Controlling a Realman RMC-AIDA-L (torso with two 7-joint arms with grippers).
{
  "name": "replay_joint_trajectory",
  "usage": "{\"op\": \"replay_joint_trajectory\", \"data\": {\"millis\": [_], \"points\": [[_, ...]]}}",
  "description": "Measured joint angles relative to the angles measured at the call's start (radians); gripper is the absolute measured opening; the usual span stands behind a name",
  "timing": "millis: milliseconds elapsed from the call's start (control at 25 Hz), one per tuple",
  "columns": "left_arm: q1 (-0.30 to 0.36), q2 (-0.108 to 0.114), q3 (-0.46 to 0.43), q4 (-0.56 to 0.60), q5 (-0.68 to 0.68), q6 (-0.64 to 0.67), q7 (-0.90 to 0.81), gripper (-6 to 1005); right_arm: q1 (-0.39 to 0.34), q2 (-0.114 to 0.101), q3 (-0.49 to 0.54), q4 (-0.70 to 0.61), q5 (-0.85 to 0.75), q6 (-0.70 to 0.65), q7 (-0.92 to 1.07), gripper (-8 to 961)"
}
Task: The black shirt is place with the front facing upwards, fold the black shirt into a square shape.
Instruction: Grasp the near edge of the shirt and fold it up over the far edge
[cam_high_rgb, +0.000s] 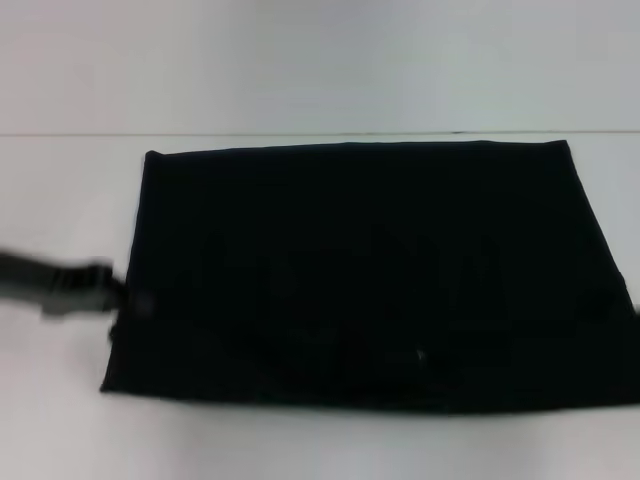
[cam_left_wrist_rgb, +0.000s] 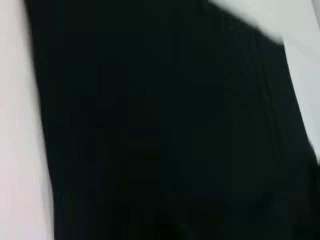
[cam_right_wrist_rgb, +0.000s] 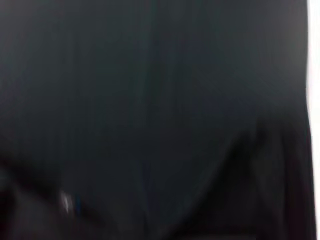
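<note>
Already a broad rectangle, the plain black cloth shirt (cam_high_rgb: 360, 275) is partly lifted off the white table (cam_high_rgb: 60, 430), spreading across its middle to the right edge of the head view. At the shirt's left edge the left pincer (cam_high_rgb: 100, 290) reaches in low; whether it grips cannot be told. Both wrist views show mostly black cloth.

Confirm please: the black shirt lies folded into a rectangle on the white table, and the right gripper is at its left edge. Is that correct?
Not quite. The head view shows the left gripper, not the right, at that edge. The black shirt is still being folded, partly lifted off the white table.
</note>
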Motion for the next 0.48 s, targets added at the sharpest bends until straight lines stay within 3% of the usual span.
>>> {"op": "replay_joint_trajectory", "data": {"millis": [160, 280, 360, 480], "points": [[-0.112, 0.046, -0.013, -0.137, 0.006, -0.220, -0.068, 2, 0.093, -0.030, 0.036, 0.105, 0.007, 0.224, 0.017, 57], [-0.196, 0.074, 0.013, -0.243, 0.026, -0.407, -0.110, 2, 0.173, -0.040, 0.025, 0.210, 0.006, 0.442, 0.035, 57], [-0.245, 0.077, 0.050, -0.298, 0.056, -0.544, -0.160, 2, 0.222, -0.038, 0.005, 0.282, -0.005, 0.581, 0.044, 57], [-0.286, 0.064, 0.106, -0.341, 0.087, -0.677, -0.215, 2, 0.285, -0.020, -0.037, 0.407, -0.023, 0.779, 0.052, 57]]}}
